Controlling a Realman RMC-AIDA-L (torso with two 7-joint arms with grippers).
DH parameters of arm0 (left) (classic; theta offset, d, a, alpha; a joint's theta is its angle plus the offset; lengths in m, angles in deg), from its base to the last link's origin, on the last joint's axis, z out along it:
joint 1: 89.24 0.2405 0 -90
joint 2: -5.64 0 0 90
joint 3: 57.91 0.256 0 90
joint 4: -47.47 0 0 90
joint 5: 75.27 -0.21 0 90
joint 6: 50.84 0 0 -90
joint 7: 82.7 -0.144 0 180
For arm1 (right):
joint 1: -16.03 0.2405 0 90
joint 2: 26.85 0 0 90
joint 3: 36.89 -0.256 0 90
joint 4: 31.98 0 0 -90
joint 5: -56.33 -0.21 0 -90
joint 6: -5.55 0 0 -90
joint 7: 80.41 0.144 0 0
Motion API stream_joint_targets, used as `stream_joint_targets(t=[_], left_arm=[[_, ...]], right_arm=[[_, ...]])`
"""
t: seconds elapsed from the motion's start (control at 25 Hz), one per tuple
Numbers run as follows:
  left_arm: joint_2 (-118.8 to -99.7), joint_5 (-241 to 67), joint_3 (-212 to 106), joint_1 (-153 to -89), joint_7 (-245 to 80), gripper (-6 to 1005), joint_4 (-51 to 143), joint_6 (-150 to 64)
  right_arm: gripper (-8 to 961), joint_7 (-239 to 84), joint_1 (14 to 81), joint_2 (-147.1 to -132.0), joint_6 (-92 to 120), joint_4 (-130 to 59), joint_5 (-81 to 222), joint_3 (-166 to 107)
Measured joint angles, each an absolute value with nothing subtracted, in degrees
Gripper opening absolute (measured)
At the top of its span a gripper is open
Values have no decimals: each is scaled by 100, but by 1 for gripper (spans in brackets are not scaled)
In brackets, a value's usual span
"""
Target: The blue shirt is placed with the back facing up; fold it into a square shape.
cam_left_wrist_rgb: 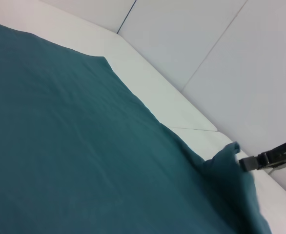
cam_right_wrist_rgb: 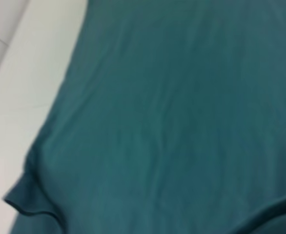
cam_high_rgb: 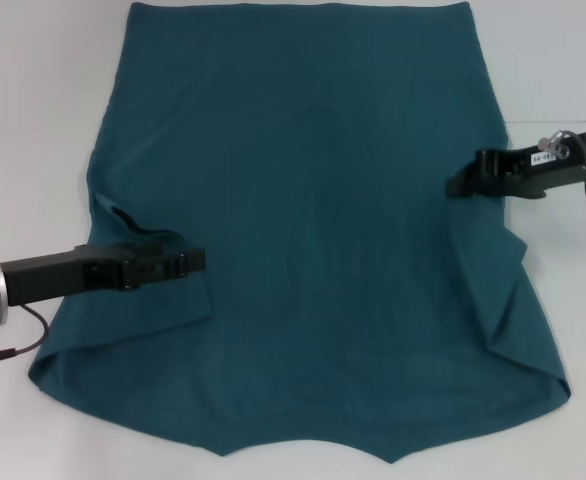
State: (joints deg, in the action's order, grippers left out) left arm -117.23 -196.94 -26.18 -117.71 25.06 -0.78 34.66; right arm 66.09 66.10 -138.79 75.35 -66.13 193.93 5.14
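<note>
White worktop point(cam_high_rgb: 33, 120) carrying the blue shirt point(cam_high_rgb: 313, 250), spread plain side up across frame centre. Left gripper point(cam_high_rgb: 195, 262), lower left, over the folded sleeve; right gripper point(cam_high_rgb: 458, 183), right edge, at the shirt's side. Finger state of both: left, cannot tell; right, shut.

We record: blue shirt point(cam_left_wrist_rgb: 84, 156) spread on white table point(cam_left_wrist_rgb: 182, 109); right gripper point(cam_left_wrist_rgb: 245, 163) holding the shirt's raised edge.
</note>
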Motion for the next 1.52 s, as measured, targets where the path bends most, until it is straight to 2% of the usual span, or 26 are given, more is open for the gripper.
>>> stream_joint_targets(t=[0.12, 0.32, 0.44, 0.56, 0.68, 0.84, 1.0, 1.2, 1.52], left_arm=[[-11718, -19690, -2618, -11761, 2506, 948, -71, 3434], [-11710, -19690, -2618, -11734, 2506, 948, -69, 3415], [-11705, -19690, -2641, -11726, 2508, 948, -69, 3408], [-11675, -19690, -2768, -11720, 2769, 948, -69, 3413], [-11513, -19715, -2838, -11681, 3720, 948, -78, 3549], [-11185, -19932, -3088, -11547, 5433, 948, -128, 4193], [-11096, -20283, -3938, -11369, 6029, 949, -309, 4801], [-11057, -20889, -4416, -11198, 6315, 949, -398, 4801], [-11095, -21302, -4504, -11172, 6484, 949, -194, 4309]], right_arm=[[22, 6418, 6605, -13875, 7589, -6579, 19034, 503], [235, 6105, 6560, -13757, 7823, -6330, 18392, 471], [301, 5969, 6499, -13724, 7962, -6327, 18223, 430], [367, 5885, 6389, -13624, 8151, -6380, 18087, 418], [433, 5886, 6188, -13451, 8485, -6566, 18103, 422], [526, 5916, 5988, -13357, 8729, -6825, 18102, 402], [624, 5948, 5812, -13301, 8877, -7032, 18103, 387], [625, 5935, 5737, -13289, 8862, -7043, 18107, 370], [625, 5888, 5725, -13295, 8865, -7045, 18113, 368]])
